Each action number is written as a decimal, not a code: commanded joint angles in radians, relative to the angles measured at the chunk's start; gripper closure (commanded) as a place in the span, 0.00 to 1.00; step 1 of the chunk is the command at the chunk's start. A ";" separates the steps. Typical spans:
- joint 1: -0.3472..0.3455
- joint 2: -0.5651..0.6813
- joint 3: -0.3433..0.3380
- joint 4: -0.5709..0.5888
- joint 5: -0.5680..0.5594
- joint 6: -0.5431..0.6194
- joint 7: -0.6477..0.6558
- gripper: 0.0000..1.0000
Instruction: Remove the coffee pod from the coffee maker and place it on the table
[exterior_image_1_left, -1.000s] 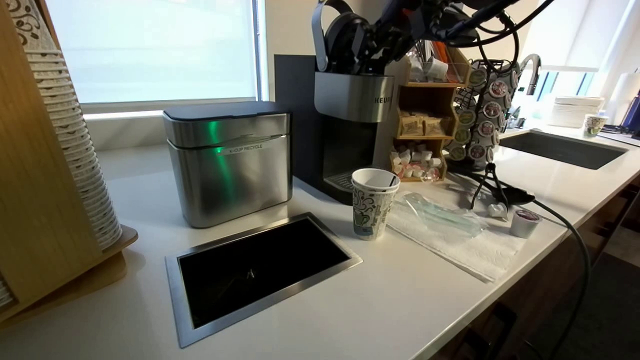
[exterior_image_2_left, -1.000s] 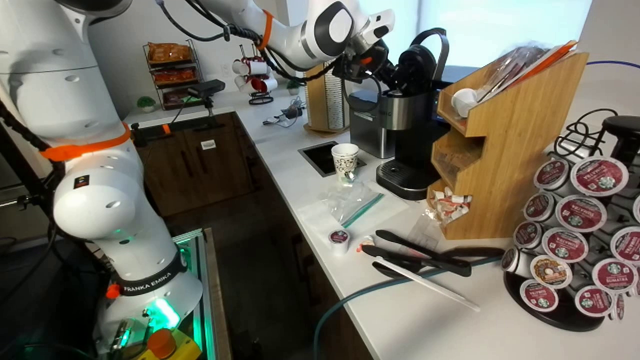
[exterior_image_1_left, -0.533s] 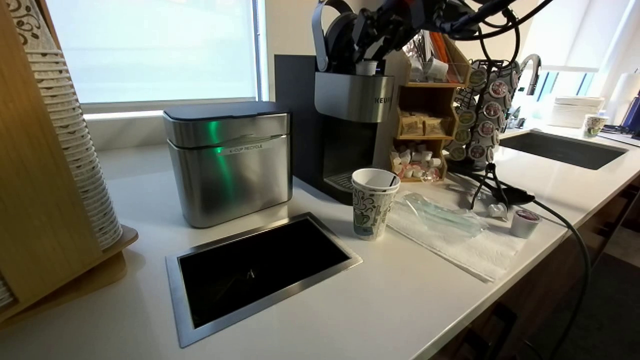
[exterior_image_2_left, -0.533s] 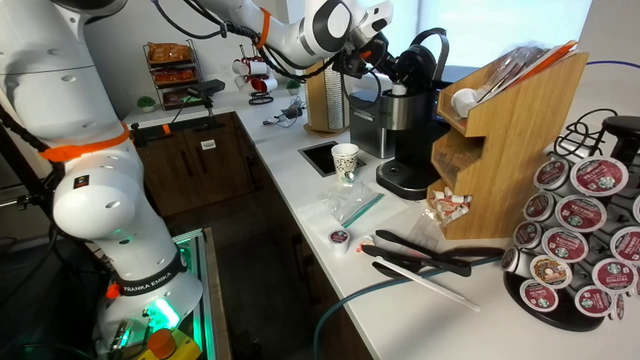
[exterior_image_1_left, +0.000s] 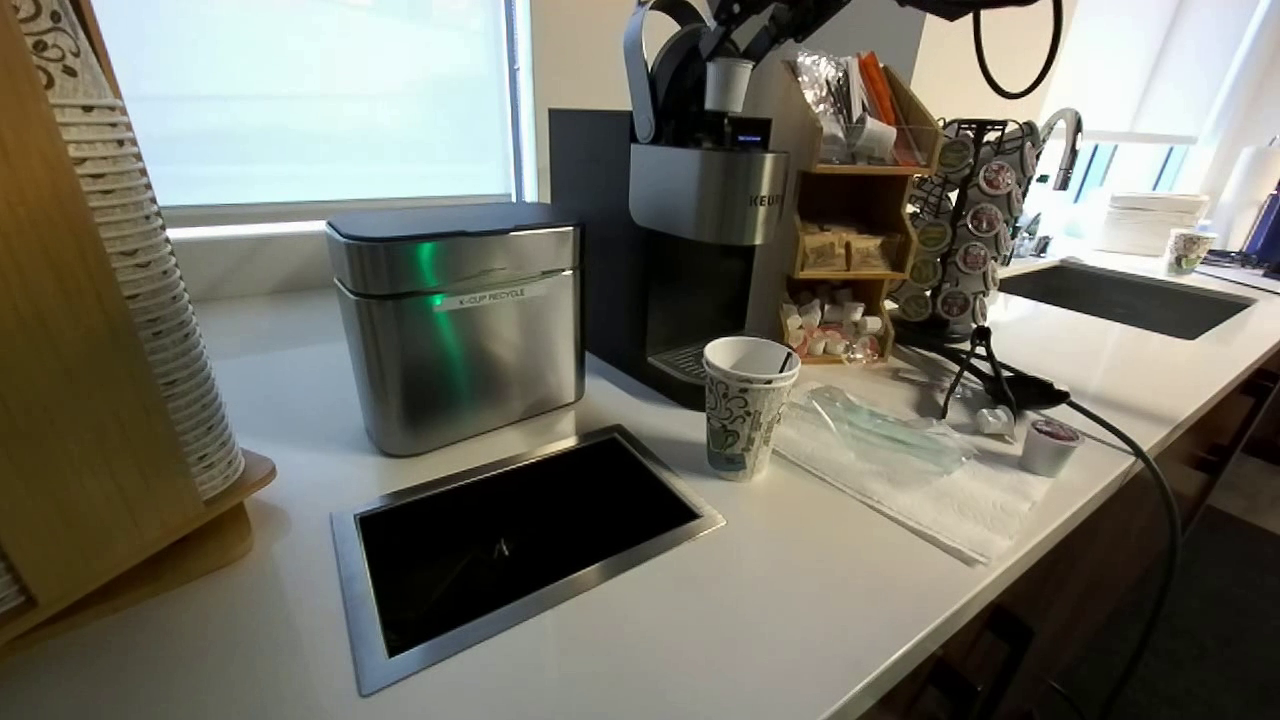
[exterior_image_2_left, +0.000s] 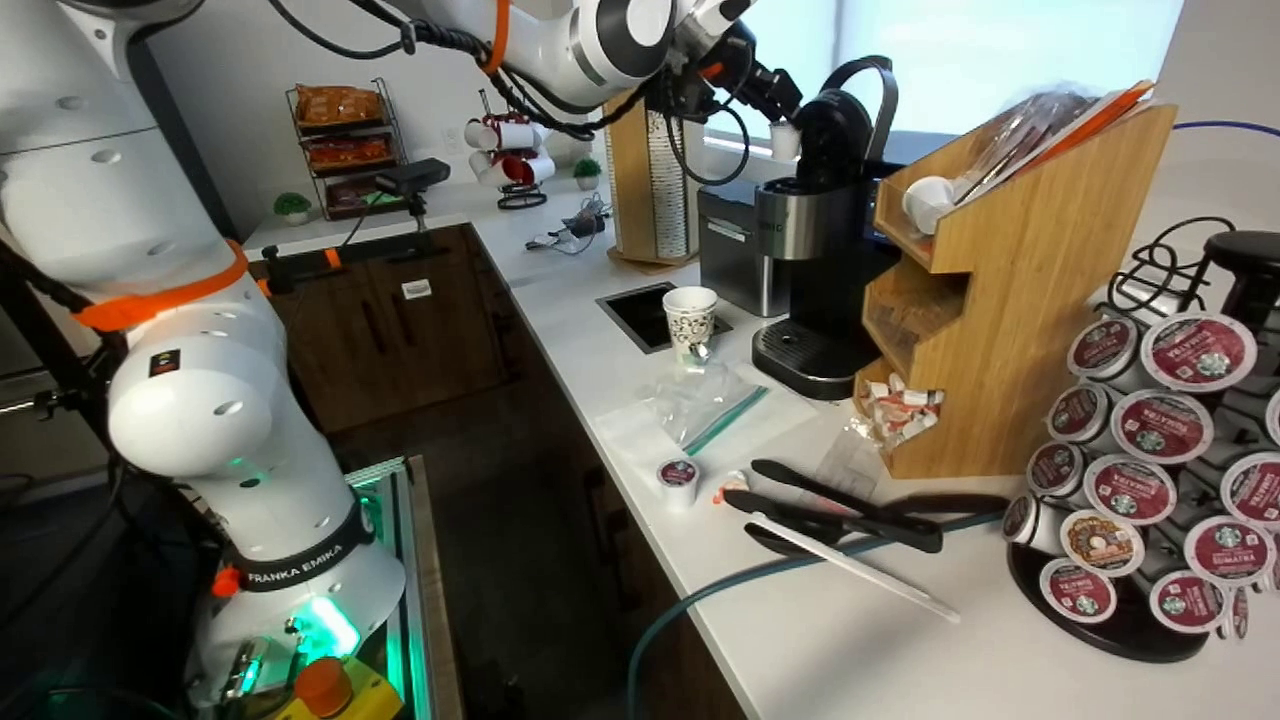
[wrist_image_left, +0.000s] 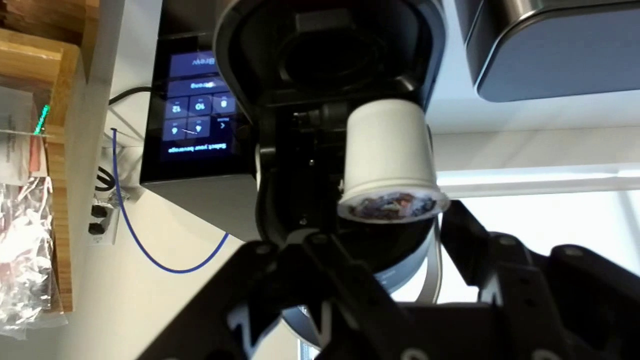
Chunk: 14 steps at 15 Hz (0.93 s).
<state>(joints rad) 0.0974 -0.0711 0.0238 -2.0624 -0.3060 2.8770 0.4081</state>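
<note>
My gripper (exterior_image_1_left: 738, 46) is shut on a white coffee pod (exterior_image_1_left: 728, 86) and holds it by the rim, above the open top of the coffee maker (exterior_image_1_left: 705, 195). The pod (exterior_image_2_left: 785, 140) hangs nearly upright, lid up, clear of the grey band of the coffee maker (exterior_image_2_left: 790, 225). In the wrist view the pod (wrist_image_left: 390, 142) sits between the fingertips (wrist_image_left: 395, 207), its printed lid towards the gripper; the left fingertip is lost against the dark machine. The coffee maker's lid and handle stand raised beside the gripper. The white table (exterior_image_1_left: 780, 600) lies below.
Paper cups (exterior_image_1_left: 745, 420) stand in front of the machine. A metal recycle box (exterior_image_1_left: 470, 360) and a framed black opening (exterior_image_1_left: 355, 600) are beside it. Another pod (exterior_image_1_left: 1050, 448), a plastic bag (exterior_image_2_left: 700, 400), a wooden organizer (exterior_image_2_left: 1050, 300) and a pod rack (exterior_image_2_left: 1110, 650) are also on the table.
The gripper has risen with the pod. The pod was hidden inside the coffee maker, then showed partly above the grey band, and is now fully clear of it.
</note>
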 joint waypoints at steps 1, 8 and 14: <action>0.067 -0.166 -0.011 -0.198 0.230 0.023 -0.198 0.71; -0.147 -0.523 0.046 -0.523 0.158 -0.043 -0.025 0.71; -0.288 -0.551 0.070 -0.568 0.227 -0.155 -0.069 0.46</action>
<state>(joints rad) -0.1820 -0.6218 0.0851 -2.6325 -0.0931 2.7232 0.3513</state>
